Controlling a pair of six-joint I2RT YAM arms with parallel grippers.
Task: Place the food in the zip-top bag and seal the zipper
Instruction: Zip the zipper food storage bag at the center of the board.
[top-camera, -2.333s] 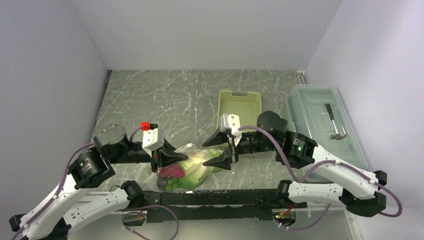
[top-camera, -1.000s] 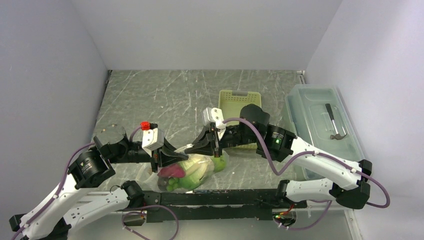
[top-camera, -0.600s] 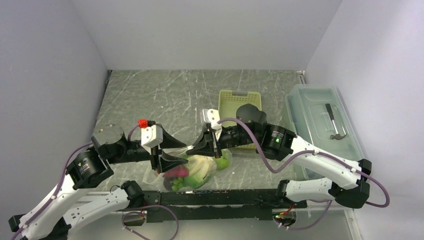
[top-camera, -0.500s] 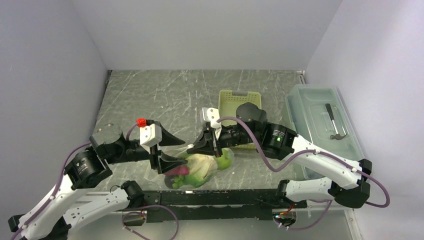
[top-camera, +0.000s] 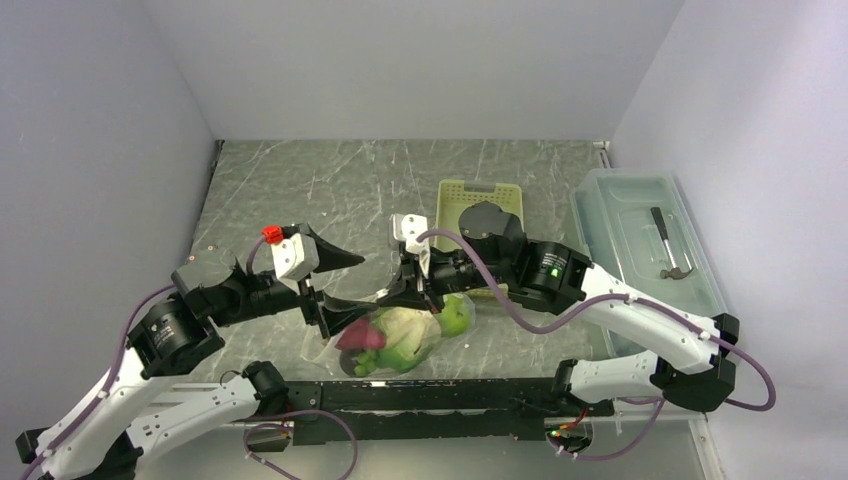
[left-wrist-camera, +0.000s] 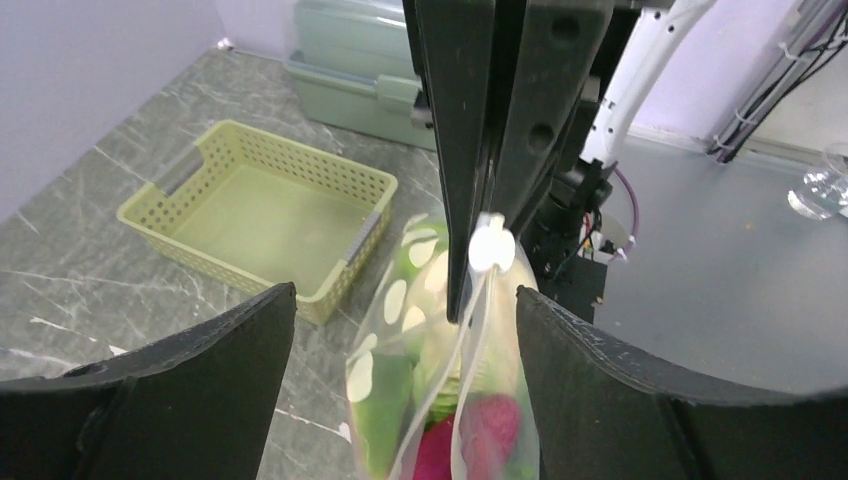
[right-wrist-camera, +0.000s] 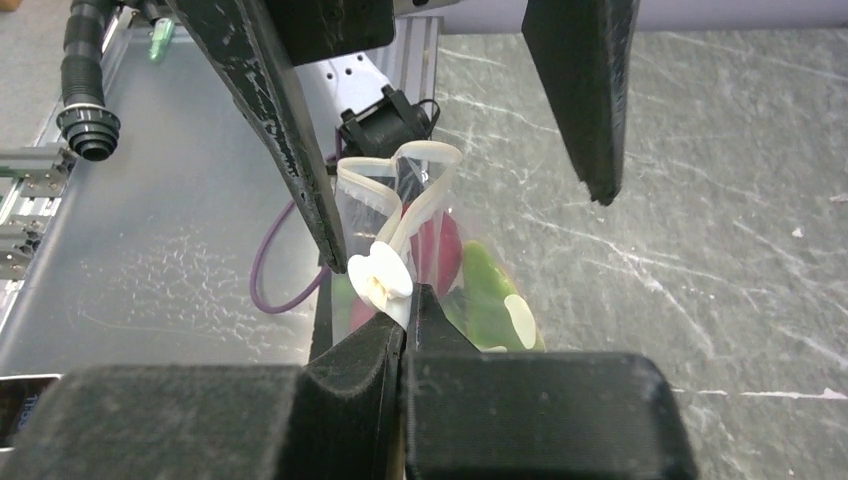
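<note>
My left claw (top-camera: 355, 284) has just sprung apart, letting go of the zip-top bag (top-camera: 400, 338), which hangs above the counter (top-camera: 300, 190) by the front edge with the food (top-camera: 392, 330) inside. My right claw (right-wrist-camera: 406, 305) is now clamped on the zipper (right-wrist-camera: 365, 187), whose strips still gape, so sealing is likely unfinished. The basket (top-camera: 455, 195) lies beyond.

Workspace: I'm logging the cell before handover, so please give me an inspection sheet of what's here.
Surface: grey marbled table, no spills seen.
Job's things: dotted bag held up by its zipper, food inside; zipper strips apart beyond the grip.
Clutter: empty basket; lidded box holding a small hammer.
Grippers: left gripper open around the bag's top; right gripper shut on the zipper.
Cables: purple cables along both arms.
Surroundings: plain pale walls.
</note>
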